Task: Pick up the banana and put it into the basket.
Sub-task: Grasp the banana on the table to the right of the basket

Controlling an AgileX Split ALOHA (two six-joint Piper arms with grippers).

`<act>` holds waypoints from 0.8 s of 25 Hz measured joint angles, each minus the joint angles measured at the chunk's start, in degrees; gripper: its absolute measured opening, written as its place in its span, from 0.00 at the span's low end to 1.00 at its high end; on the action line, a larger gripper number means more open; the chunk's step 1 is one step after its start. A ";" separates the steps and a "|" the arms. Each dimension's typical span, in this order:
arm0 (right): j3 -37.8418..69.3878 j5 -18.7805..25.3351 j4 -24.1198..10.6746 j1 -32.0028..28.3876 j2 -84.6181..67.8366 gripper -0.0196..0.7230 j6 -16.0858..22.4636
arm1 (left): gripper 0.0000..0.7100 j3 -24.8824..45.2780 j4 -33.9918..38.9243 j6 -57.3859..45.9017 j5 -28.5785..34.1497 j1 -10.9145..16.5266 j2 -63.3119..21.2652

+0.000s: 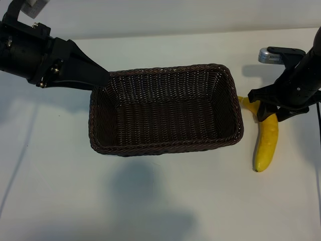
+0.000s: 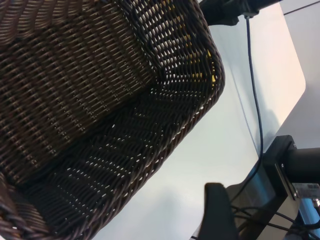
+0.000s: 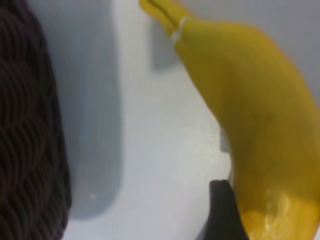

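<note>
Pinching the banana with my right gripper (image 1: 265,111), fingers closed on it near its stem end. Banana lies on the white table (image 1: 160,201) just right of the basket (image 1: 165,108). My left gripper (image 1: 98,78) sits at the basket's far-left corner, fingers spread.

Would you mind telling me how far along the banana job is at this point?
Done so far: the approach and the grasp. The right gripper sits over the banana, its fingers closed on the fruit. The banana lies on the table beside the basket, which holds nothing. The left gripper is at the basket's far left corner. Left: lift, place.
</note>
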 joint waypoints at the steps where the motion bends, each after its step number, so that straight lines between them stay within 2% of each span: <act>1: 0.00 -0.20 0.00 0.00 0.28 0.66 -0.02 | 0.73 0.00 0.00 0.00 0.01 0.00 0.00; 13: 0.00 -1.06 0.23 0.21 1.89 0.67 -0.02 | 0.73 0.00 -0.25 0.17 -0.99 0.00 0.00; 16: 0.00 -1.06 0.23 0.21 1.89 0.62 -0.02 | 0.73 0.00 -0.38 0.17 -1.04 0.00 0.00; 20: 0.00 -0.99 0.17 0.21 1.89 0.62 -0.02 | 0.73 0.00 -0.38 0.17 -1.16 0.00 0.00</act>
